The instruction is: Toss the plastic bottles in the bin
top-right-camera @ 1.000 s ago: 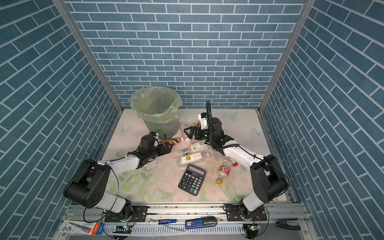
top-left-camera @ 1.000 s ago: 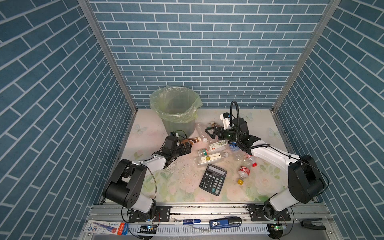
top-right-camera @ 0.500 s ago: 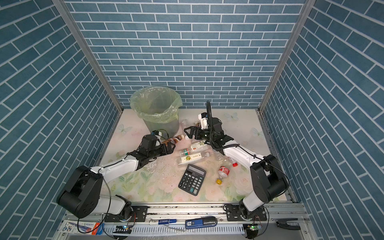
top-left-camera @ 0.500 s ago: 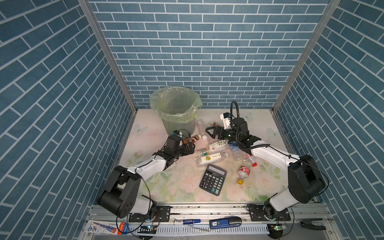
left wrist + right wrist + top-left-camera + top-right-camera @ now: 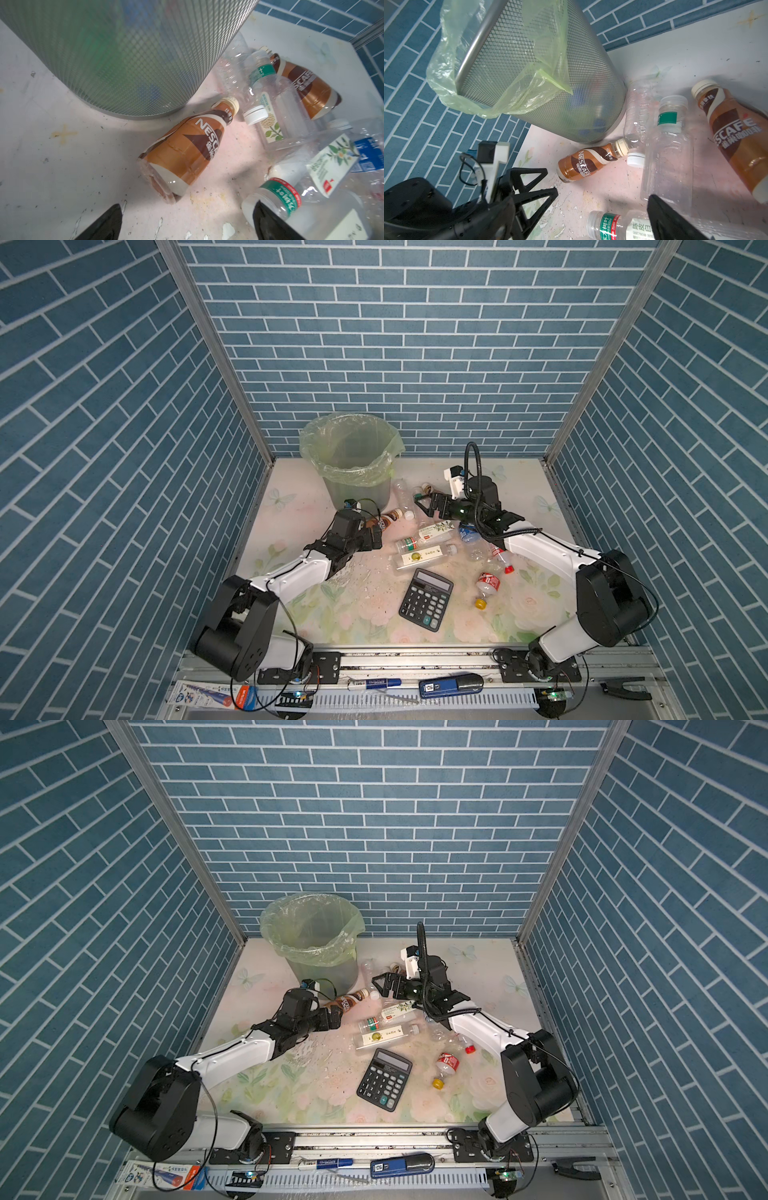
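Observation:
The bin (image 5: 349, 472) (image 5: 311, 948), mesh with a pale green bag, stands at the back of the table. Against its foot lies a brown plastic bottle (image 5: 187, 151) (image 5: 390, 517) (image 5: 587, 164). My left gripper (image 5: 187, 224) (image 5: 376, 536) is open just short of that bottle's base, touching nothing. My right gripper (image 5: 575, 224) (image 5: 424, 506) is open and empty, above clear plastic bottles (image 5: 666, 158) with a second brown bottle (image 5: 737, 141) beside them. More clear bottles (image 5: 422, 549) lie in the middle of the table.
A black calculator (image 5: 426, 599) lies in front of the bottle heap. A red-labelled bottle with a yellow cap (image 5: 487, 588) lies to its right. A blue-labelled bottle (image 5: 469, 533) sits under my right arm. Blue brick walls close in three sides.
My left gripper has risen slightly near the brown bottle by the bin. My right arm has stayed still.

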You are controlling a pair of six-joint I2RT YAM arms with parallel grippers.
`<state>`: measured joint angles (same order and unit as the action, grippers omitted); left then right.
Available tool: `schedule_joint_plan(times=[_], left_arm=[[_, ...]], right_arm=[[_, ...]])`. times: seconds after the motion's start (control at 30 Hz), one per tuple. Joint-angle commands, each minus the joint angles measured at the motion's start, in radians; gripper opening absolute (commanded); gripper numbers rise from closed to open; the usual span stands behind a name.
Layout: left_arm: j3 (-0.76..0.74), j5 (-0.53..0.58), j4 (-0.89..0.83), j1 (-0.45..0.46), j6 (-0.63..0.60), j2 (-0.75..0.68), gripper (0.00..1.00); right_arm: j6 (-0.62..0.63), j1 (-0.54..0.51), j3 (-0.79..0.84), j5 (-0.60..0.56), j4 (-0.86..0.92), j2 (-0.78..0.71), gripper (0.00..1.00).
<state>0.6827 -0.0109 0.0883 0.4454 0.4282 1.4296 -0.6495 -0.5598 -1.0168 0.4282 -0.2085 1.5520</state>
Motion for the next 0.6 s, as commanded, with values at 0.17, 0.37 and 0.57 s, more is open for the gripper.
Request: schedule_joint_plan(times=[0.17,0.37,0.57], left_arm=[[0.046,-0.004,0.096,0.001,-0.095,0.086,0.99],[0.062,0.010,0.107,0.003,-0.141,0.135,0.99],[0.089,0.038,0.098,0.003,-0.175,0.201,0.98]], right_arm=[[0.064,0.002,0.026,0.054,0.056,-0.030,0.99],[0.077,0.003,0.024,0.084,0.070,-0.020,0.99],[0.074,0.003,0.020,0.098,0.068,-0.018,0.99]])
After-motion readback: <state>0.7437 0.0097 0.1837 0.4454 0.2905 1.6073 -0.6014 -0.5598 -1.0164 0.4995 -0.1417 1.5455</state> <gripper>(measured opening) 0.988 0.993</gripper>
